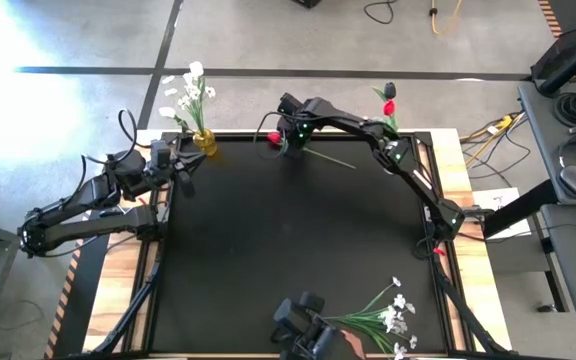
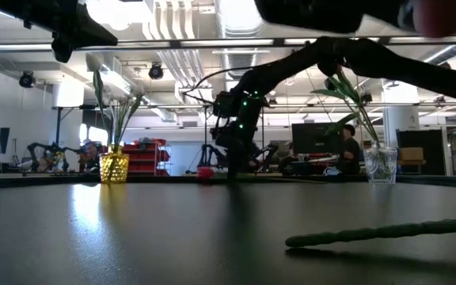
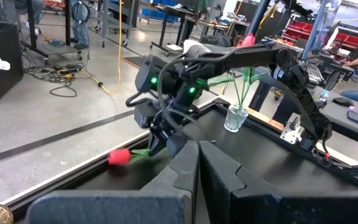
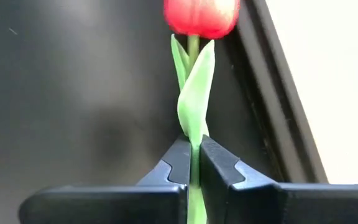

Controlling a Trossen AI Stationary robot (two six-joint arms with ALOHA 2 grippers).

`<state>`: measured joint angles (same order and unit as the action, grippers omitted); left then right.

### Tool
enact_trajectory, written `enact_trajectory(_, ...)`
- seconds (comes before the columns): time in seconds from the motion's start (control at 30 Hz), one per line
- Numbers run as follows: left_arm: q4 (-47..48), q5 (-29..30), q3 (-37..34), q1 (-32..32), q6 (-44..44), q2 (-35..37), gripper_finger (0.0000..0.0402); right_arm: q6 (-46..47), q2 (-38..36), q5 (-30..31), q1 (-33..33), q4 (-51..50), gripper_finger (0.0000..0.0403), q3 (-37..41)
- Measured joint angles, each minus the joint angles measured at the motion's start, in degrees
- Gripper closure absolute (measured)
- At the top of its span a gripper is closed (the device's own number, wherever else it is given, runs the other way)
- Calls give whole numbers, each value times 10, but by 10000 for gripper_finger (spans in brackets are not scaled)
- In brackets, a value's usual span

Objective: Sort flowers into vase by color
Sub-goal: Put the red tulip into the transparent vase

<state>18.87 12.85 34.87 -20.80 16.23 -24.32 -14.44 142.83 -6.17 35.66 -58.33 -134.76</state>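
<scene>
On the black table [image 1: 268, 250], the right gripper [image 1: 286, 140] at the far edge is clamped on the stem of a red tulip [image 4: 201, 15] lying flat there, not yet lifted. The left gripper [image 1: 180, 165], fingers pressed together and empty, waits by the yellow vase [image 1: 205, 142] already holding white blossoms. The clear vase [image 1: 393, 125] holds a red and a dark tulip. White sprays [image 1: 388, 315] at the near edge remain unsorted.

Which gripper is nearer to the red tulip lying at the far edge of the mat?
The right gripper: it is shut on the red tulip, clamping its stem. The left gripper is shut and waits near the yellow vase, apart from the tulip.
</scene>
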Motion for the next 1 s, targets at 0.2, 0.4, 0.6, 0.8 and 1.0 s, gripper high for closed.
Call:
enact_trajectory(0.2,0,0,0,0,0,0,402,11,-36,-3,-6,4,389,0)
enact_trajectory(0.4,0,0,0,0,-2,0,402,30,-92,-4,-20,26,390,-1)
enact_trajectory(0.6,0,0,0,0,-5,0,402,49,-161,-3,-39,68,390,-1)
enact_trajectory(0.8,0,0,0,0,-7,0,402,58,-232,-4,-52,112,390,-2)
enact_trajectory(1.0,0,0,0,0,-7,0,402,71,-283,-3,-52,141,390,-2)
